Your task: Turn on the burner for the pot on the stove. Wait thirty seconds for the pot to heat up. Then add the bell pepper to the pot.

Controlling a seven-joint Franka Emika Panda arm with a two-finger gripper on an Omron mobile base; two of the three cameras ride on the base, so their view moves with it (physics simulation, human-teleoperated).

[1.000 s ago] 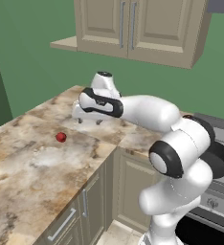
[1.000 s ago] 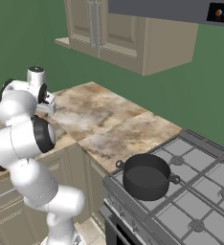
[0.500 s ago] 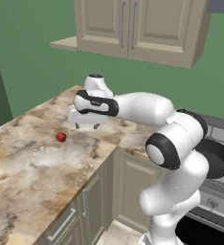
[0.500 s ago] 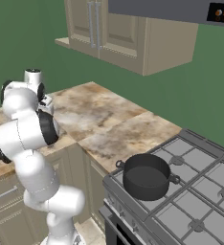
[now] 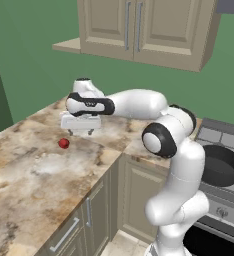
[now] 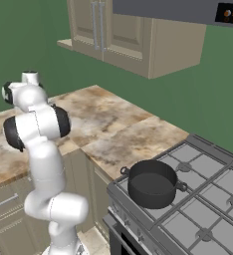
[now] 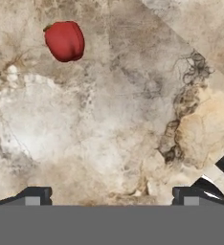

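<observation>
In the left base view we are reaching far out over the counter (image 5: 34,175), hanging the gripper (image 5: 82,133) just above the marble with its fingers pointing down, because the pepper (image 5: 63,143) is lying loose on the stone near it, a little toward the camera side, and has to be taken from above. At the right edge the pot (image 5: 220,165) is sitting on the stove (image 5: 224,142), well apart from the pepper, so we judge a long carry is coming. In the right base view the pot (image 6: 152,183) is standing open-topped on a front grate of the stove (image 6: 208,199), ready to receive. In the hand view the fingertips (image 7: 33,195) are standing wide apart with nothing between them, released, and the pepper (image 7: 64,40) is lying off toward the upper left, so we are not yet centring over it.
</observation>
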